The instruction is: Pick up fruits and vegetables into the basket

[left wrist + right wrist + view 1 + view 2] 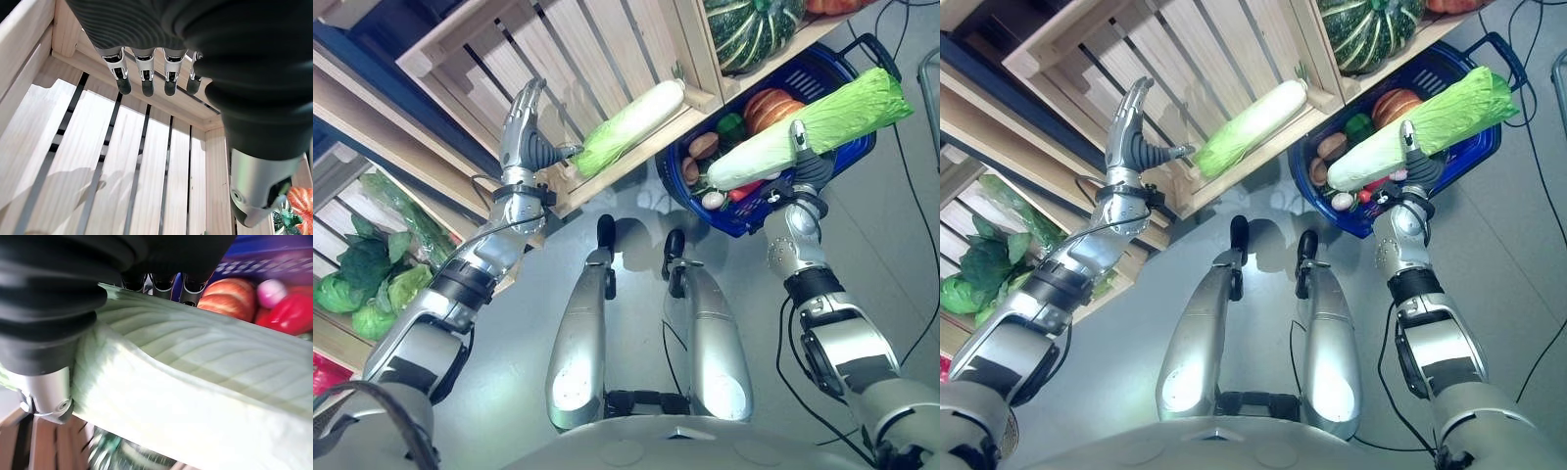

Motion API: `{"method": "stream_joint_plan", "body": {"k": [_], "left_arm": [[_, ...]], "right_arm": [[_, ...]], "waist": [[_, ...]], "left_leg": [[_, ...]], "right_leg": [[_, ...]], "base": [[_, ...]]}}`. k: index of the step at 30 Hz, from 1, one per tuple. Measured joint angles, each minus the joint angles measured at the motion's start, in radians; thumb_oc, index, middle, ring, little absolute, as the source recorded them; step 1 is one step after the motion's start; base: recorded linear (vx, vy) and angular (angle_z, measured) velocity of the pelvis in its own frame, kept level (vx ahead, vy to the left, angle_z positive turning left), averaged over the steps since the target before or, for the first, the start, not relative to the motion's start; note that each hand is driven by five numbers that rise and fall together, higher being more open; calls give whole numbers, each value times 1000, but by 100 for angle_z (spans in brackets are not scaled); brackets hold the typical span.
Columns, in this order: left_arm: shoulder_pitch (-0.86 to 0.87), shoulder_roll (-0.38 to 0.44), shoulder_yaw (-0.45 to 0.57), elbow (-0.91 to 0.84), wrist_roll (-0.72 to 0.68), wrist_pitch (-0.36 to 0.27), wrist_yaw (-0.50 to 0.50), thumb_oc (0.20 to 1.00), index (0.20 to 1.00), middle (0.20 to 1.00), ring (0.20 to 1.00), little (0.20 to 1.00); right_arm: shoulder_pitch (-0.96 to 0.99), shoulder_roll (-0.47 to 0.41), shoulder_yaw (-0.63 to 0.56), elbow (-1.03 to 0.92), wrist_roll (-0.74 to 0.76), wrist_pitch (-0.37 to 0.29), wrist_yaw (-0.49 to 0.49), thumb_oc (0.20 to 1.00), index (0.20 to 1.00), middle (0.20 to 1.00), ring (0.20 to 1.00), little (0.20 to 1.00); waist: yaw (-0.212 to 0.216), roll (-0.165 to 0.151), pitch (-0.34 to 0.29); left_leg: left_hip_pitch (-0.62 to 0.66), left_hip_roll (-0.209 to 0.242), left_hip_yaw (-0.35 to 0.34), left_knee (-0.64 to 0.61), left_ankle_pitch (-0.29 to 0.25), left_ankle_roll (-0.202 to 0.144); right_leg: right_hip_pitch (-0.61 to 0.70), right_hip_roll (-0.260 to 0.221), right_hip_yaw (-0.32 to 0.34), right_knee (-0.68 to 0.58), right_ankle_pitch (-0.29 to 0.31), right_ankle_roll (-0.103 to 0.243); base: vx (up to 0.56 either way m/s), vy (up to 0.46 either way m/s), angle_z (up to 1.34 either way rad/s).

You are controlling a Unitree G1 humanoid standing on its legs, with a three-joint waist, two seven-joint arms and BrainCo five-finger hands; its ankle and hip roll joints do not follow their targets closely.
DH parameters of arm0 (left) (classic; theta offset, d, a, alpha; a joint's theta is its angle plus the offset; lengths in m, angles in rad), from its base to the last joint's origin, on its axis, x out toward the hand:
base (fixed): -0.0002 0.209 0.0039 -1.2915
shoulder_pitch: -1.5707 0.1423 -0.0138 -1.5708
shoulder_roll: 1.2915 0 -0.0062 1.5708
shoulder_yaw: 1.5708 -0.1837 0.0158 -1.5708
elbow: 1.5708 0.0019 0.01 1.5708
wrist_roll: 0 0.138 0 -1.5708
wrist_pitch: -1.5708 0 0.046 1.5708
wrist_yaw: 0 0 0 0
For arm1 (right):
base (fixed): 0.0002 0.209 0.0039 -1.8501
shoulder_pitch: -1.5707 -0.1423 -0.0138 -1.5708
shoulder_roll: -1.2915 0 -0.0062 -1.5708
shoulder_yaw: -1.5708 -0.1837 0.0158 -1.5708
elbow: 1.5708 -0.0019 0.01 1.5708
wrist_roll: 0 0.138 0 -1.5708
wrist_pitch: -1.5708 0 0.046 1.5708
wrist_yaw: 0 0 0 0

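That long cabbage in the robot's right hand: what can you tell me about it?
The napa cabbage is long, with a white stalk end and crinkled light green leaves at the far end. It looks whole and fresh, with ribbed leaves in the right wrist view. The right hand grips it from below near the middle, holding it on a slant above the blue basket, over the produce already inside.

A greengrocer's shop is suggested: vegetables are displayed in wooden crates (pixel 607 59), beside a shopping basket (pixel 842 59).
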Motion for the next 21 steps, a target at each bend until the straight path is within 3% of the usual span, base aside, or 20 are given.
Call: {"method": "stream_joint_plan", "body": {"k": [7, 9, 10, 15, 21], "left_arm": [[-108, -74, -4, 100, -26, -92, 82, 1000, 1000, 1000, 1000, 1000], [-122, -78, -4, 119, -25, -105, 101, 1000, 1000, 1000, 1000, 1000], [-132, -83, -4, 131, -24, -108, 119, 1000, 1000, 1000, 1000, 1000], [-179, -127, -4, 234, -35, -130, 171, 1000, 1000, 1000, 1000, 1000], [-227, -151, -6, 363, -23, -140, 215, 1000, 1000, 1000, 1000, 1000]], "right_arm": [[-155, -14, 0, 133, 15, 100, -9, 200, 200, 200, 200, 200], [-168, -14, 2, 133, 15, 111, -9, 639, 639, 639, 639, 639], [-175, -14, 2, 133, 15, 123, -8, 1000, 1000, 1000, 1000, 1000], [-190, -11, 15, 133, 15, 175, 1, 1000, 1000, 1000, 1000, 1000], [-205, 5, 44, 133, -4, 213, -29, 1000, 1000, 1000, 1000, 1000]], "waist": [[5, -2, 9], [5, -4, 11], [5, -4, 11], [1, -5, 12], [-27, -29, 25]], "left_leg": [[-150, -11, -3, 120, -21, 7], [-171, -11, -5, 145, -30, 6], [-183, -11, -8, 159, -37, 7], [-195, -12, -4, 183, -49, 14], [-198, -10, 17, 205, -67, 19]], "right_leg": [[-144, -18, 4, 110, -17, 1], [-160, -19, 5, 124, -20, 1], [-169, -19, 6, 131, -21, 1], [-174, -17, 16, 140, -25, 2], [-185, -10, 45, 146, -25, 16]], "base": [[18, 1, 2], [59, 5, -1], [81, 2, -3], [75, -9, -3], [62, 15, -11]]}}
